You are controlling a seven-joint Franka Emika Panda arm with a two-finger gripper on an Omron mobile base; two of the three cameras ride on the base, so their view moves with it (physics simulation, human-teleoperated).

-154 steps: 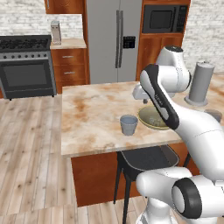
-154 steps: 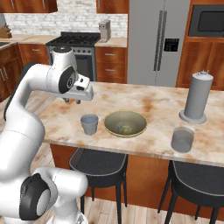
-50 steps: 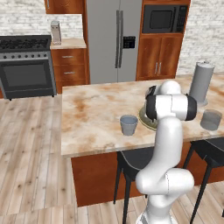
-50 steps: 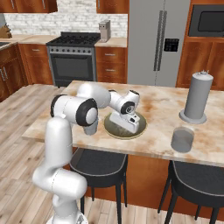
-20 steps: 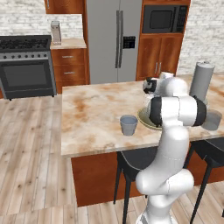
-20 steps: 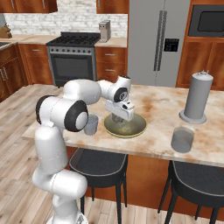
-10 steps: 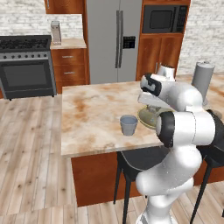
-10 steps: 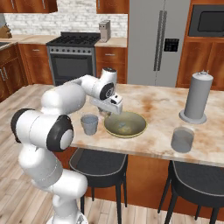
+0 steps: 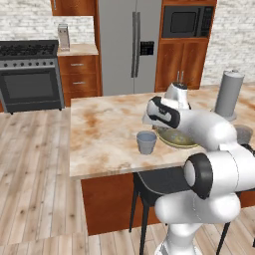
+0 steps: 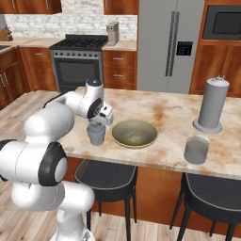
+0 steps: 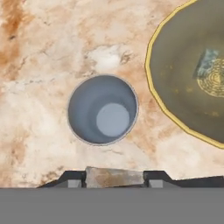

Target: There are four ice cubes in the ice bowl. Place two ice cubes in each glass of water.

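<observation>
Since the earlier frame, gripper (image 10: 104, 114) is shifting from over the ice bowl (image 10: 134, 133) to above the near glass (image 10: 96, 133). Hand view: jaws partly apart, pinching a pale block between the fingertips (image 11: 73, 177), apparently an ice cube (image 11: 114, 177). Glass (image 11: 103, 109) sitting just beside bowl (image 11: 175, 78) on the counter (image 10: 164, 113). Second glass (image 10: 196, 150) standing well apart.
</observation>
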